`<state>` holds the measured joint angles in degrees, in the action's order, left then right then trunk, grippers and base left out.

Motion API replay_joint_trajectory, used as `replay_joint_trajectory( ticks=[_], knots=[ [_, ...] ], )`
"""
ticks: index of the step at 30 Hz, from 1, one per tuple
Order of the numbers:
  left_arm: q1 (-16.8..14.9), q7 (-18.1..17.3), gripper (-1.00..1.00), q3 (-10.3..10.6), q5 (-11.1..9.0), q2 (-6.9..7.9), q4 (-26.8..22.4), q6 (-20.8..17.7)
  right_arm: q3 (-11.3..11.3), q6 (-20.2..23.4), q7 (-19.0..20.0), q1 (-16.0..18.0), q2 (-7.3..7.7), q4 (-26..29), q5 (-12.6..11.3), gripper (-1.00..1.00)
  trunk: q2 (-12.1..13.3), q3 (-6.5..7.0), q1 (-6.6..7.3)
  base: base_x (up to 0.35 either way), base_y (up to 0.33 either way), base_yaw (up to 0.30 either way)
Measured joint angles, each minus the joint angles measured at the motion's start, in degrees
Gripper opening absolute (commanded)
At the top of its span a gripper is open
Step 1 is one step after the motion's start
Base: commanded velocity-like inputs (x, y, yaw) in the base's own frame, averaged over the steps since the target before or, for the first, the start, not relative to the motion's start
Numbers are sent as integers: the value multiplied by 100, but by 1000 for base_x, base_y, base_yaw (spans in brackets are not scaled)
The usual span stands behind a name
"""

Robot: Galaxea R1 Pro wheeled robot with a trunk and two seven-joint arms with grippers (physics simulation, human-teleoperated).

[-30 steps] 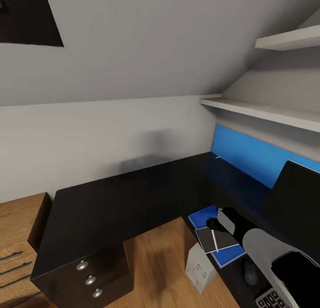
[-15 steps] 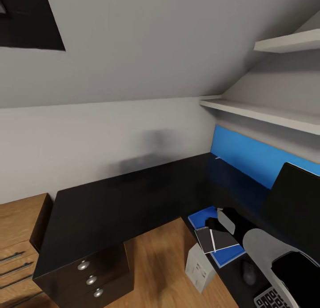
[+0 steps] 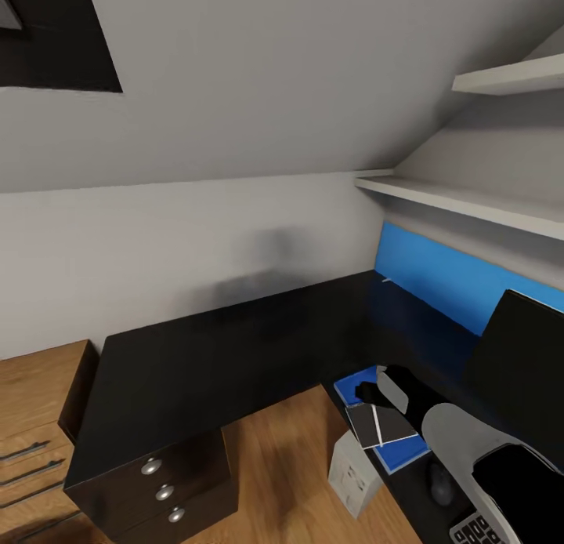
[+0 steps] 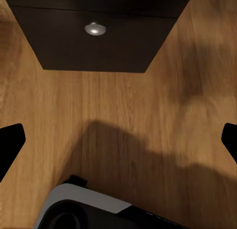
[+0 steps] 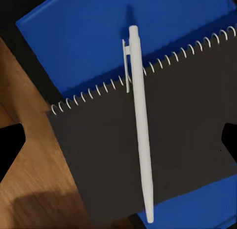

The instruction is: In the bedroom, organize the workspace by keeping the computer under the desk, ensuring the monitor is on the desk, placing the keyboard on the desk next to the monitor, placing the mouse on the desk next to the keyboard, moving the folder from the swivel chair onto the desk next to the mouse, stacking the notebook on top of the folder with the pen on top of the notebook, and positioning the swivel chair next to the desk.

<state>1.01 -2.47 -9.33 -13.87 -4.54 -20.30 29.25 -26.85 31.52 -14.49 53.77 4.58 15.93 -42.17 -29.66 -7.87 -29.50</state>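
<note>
Right pincer (image 5: 118, 140), fingers spread and empty, hangs over my pen (image 5: 139, 135) on the notebook (image 5: 163, 140); lifting carelessly could, apparently, roll it off.

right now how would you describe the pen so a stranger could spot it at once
Start at the glossy black desk and follow it toward the blue back panel, where a blue folder lies near the edge. A dark spiral notebook lies on it, and the pen lies across that: the one thin white stick with a clip.
</note>
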Motion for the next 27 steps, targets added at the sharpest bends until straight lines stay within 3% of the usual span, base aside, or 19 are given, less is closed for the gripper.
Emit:
replay_joint_trajectory(
  ticks=[7,23,27],
  knots=[
    [2,0,100,0,6,0,0,0,4,-306,-33,0,-219,-19,19,100,0,0,0,0,0,245],
    [1,0,100,0,8,23,7,-1,-8,-399,-30,0,-307,-29,28,100,0,0,0,0,0,274],
    [1,0,100,-1,8,30,8,-1,-16,-401,-25,0,-388,-31,38,100,0,0,0,0,0,277]
  ],
)
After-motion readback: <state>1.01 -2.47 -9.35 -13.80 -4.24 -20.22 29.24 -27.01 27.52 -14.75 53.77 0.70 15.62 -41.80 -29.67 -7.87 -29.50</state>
